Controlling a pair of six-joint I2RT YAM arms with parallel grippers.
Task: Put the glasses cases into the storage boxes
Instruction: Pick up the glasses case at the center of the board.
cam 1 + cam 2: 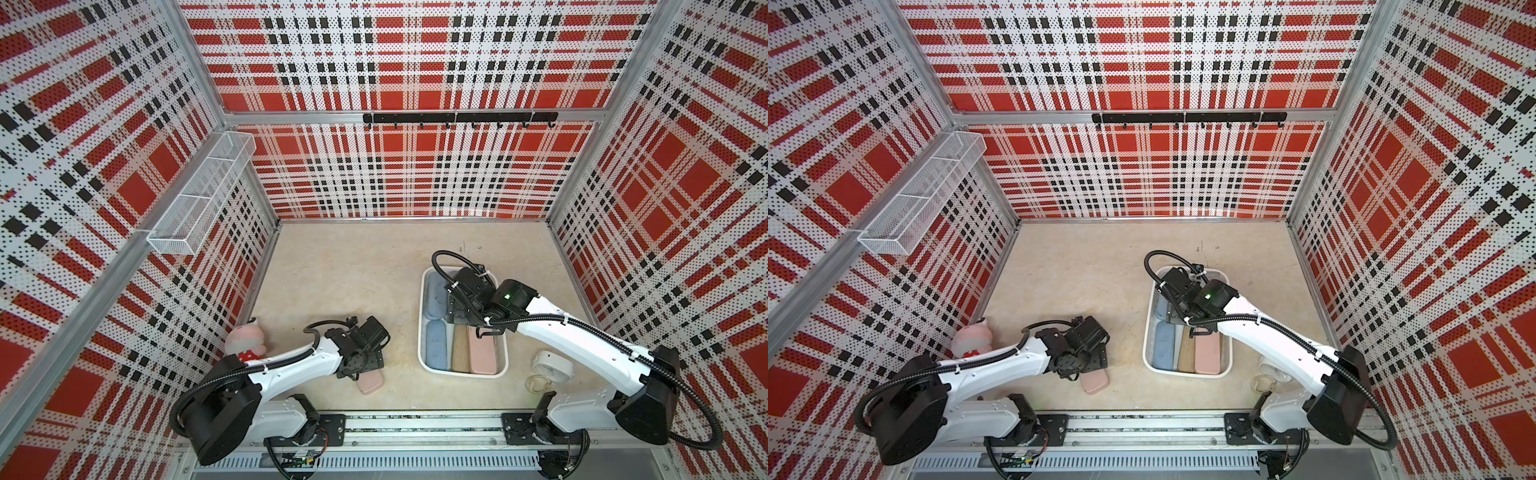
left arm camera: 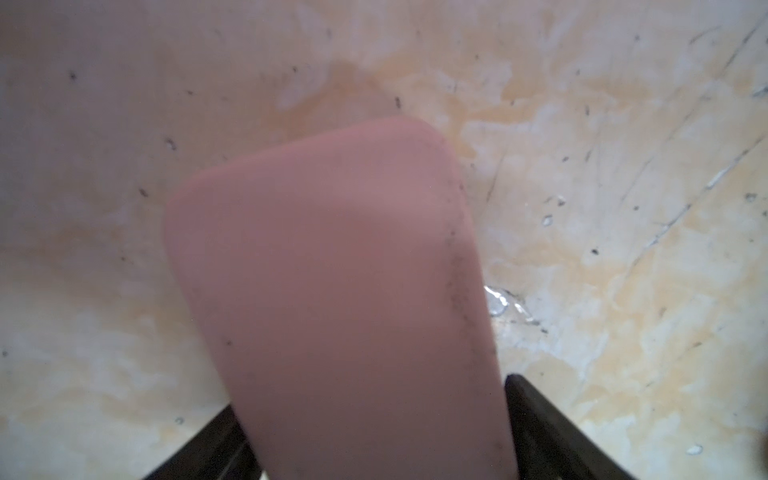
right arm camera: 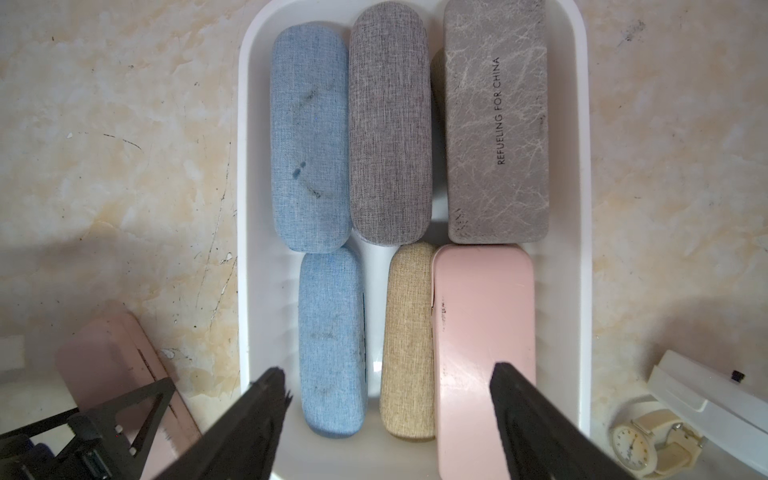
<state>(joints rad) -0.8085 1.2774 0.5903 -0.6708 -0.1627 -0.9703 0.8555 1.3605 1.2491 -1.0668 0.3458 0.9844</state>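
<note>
A white storage box [image 1: 422,332] [image 3: 245,166] stands right of centre and holds several glasses cases: two blue fabric ones [image 3: 309,137] [image 3: 332,340], a grey fabric one [image 3: 388,124], a flat grey marbled one [image 3: 496,124], a tan one [image 3: 409,340] and a flat pink one [image 3: 484,332]. My right gripper [image 3: 388,368] hangs open above the box's near half with nothing between its fingers. Another flat pink glasses case [image 1: 370,382] [image 1: 1095,381] lies on the table at the front left. My left gripper [image 2: 370,395] is closing on it, a black finger [image 2: 523,407] at each long side.
A pink plush toy [image 1: 245,338] sits by the left wall behind the left arm. A white round device [image 1: 550,365] and a cream wristwatch [image 3: 636,444] lie right of the box. A wire-mesh basket [image 1: 199,195] hangs on the left wall.
</note>
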